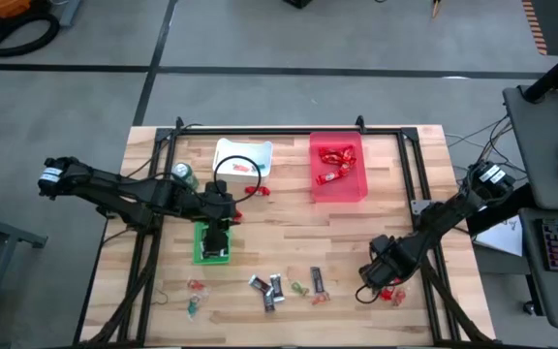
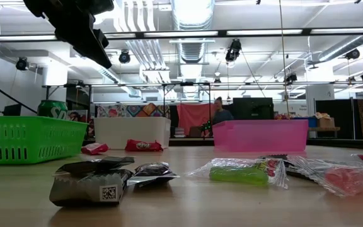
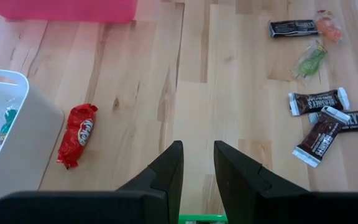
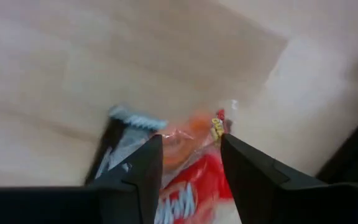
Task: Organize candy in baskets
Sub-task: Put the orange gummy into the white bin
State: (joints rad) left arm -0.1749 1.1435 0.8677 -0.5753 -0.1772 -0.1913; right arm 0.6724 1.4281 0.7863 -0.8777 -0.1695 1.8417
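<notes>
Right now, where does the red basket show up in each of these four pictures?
High view: red basket by the table's far edge, right of centre.
Low view: right of centre, side wall facing us.
Left wrist view: only a strip of its wall, cut off by the picture's edge, beyond the red bar.
Right wrist view: not in it.
Shared landmark: the white basket beside it, in those three views.

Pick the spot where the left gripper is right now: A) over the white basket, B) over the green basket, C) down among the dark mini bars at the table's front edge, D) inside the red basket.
B: in the high view the left gripper sits above the green basket, and a strip of green rim shows just beneath its fingers in the left wrist view.
</notes>
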